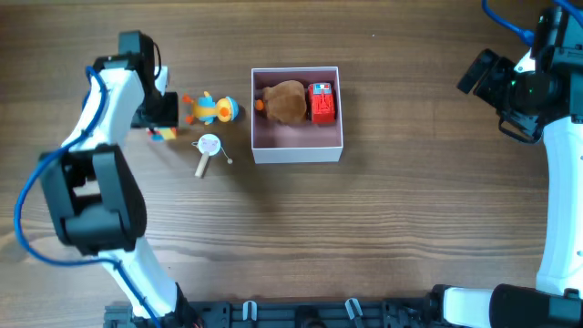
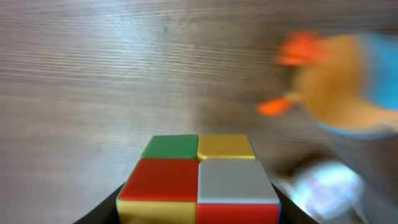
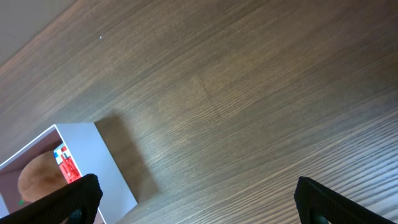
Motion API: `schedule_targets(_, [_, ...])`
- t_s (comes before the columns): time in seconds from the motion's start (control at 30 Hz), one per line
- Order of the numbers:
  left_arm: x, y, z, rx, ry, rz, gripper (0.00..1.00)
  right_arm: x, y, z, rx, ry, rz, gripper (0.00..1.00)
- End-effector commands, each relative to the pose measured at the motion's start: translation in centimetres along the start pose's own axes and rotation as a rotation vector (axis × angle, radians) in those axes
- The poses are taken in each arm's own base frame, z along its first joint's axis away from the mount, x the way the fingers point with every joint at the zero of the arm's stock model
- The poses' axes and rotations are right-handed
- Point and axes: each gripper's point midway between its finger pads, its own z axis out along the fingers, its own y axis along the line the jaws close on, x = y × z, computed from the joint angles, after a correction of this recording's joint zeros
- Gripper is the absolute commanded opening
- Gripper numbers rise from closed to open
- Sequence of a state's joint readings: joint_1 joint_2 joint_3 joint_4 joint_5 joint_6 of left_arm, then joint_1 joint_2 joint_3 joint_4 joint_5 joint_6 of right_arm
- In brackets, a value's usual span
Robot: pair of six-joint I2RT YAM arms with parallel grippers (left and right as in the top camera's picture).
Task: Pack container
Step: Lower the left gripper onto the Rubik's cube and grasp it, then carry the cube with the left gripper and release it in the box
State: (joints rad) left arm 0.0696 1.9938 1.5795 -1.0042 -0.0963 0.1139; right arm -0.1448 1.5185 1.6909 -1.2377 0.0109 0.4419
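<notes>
I'd call the packing about half done. The container sits mid-worktop and already holds a brown plush and a red toy side by side along its far wall. The near half of its pink floor is bare.

Three things are outside it, all to its left. A duck lies nearest the container, with a small rattle just below it. The third is a cube with coloured tiles, at my left arm.

In the left wrist view the cube fills the space between my left fingers. I judge they are pinching it, though only their dark edges show. My right fingers are spread wide with nothing between them, parked well off to the right of the container.

The container is square, shallow and open-topped, with thin white walls. It sits flat, with plenty of room for the rest.
</notes>
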Motion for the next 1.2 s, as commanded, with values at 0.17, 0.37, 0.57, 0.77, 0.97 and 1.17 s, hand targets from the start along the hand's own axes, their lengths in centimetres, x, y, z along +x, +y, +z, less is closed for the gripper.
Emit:
schedule_targets(0.17, [0.1,-15.1,-19.6,0.2,-0.431,0.049,0.49,-0.2,0.0,-0.2,0.002,-0.011,0.006,1.0])
schedule_targets(0.37, [3.5,-26.6,-17.1,0.308,-0.337,0.073,0.45,-0.2,0.0,-0.2,0.002,-0.011,0.006,1.0])
schedule_targets(0.57, [4.9,-33.6,-7.2,0.257,-0.201,0.126,0.45,-0.2,0.0,-0.2,0.002,-0.012,0.005,1.0])
schedule_targets(0.77, [4.8,-34.1,-5.5,0.247,-0.187,0.121,0.44,-0.2,0.0,-0.2,0.002,-0.011,0.005,1.0])
schedule_targets(0.97, [5.7,-35.0,-5.7,0.266,-0.166,0.067,0.54,-0.2,0.0,-0.2,0.002,-0.011,0.006,1.0])
schedule_targets(1.17, [6.2,-35.7,-6.0,0.275,-0.171,0.086,0.56,-0.2,0.0,-0.2,0.002,-0.011,0.006,1.0])
